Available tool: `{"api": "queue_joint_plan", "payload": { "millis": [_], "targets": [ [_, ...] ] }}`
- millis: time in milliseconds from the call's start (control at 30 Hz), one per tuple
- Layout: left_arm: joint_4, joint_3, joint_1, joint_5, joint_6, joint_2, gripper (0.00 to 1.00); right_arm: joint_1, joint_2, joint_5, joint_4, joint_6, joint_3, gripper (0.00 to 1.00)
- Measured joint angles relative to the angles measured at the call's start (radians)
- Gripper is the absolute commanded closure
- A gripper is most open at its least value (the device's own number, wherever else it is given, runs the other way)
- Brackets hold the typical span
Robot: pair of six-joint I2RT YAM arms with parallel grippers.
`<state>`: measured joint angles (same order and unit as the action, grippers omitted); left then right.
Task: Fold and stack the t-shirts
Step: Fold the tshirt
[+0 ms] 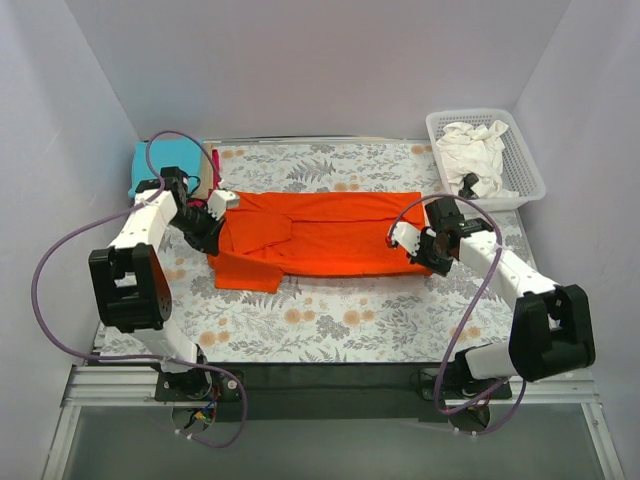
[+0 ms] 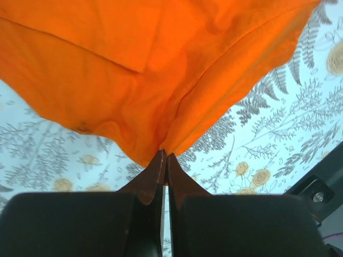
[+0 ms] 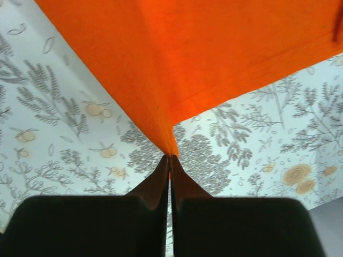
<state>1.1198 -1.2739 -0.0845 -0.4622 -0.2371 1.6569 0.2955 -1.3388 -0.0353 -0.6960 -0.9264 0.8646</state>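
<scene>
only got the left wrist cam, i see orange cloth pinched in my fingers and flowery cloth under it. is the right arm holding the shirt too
Observer: Yes. The right gripper is shut on the opposite end of the orange t-shirt.
Operator: where's the rest of the laundry
Observer: A white t-shirt lies crumpled in the basket at the far right.
Operator: and the teal one
Observer: The teal t-shirt sits at the far left, just beyond the left gripper.
</scene>
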Motion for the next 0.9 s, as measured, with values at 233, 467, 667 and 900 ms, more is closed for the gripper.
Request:
{"api": "queue_joint_plan", "payload": {
  "millis": [233,467,667,900],
  "targets": [
    [0.009,-0.180,-0.006,-0.037,0.049,0.146,1.00,-0.056,-0.144,-0.029,-0.005,-0.022,0.167,0.99],
    [0.002,-0.353,-0.007,-0.066,0.116,0.285,1.00,-0.071,-0.288,-0.043,-0.004,-0.029,0.294,0.99],
    [-0.008,-0.410,-0.008,-0.077,0.154,0.361,1.00,-0.087,-0.411,-0.044,-0.017,-0.032,0.388,0.99],
    [-0.035,-0.442,-0.010,-0.078,0.192,0.410,1.00,-0.096,-0.525,-0.043,-0.005,-0.031,0.517,0.99]
  ]
}}
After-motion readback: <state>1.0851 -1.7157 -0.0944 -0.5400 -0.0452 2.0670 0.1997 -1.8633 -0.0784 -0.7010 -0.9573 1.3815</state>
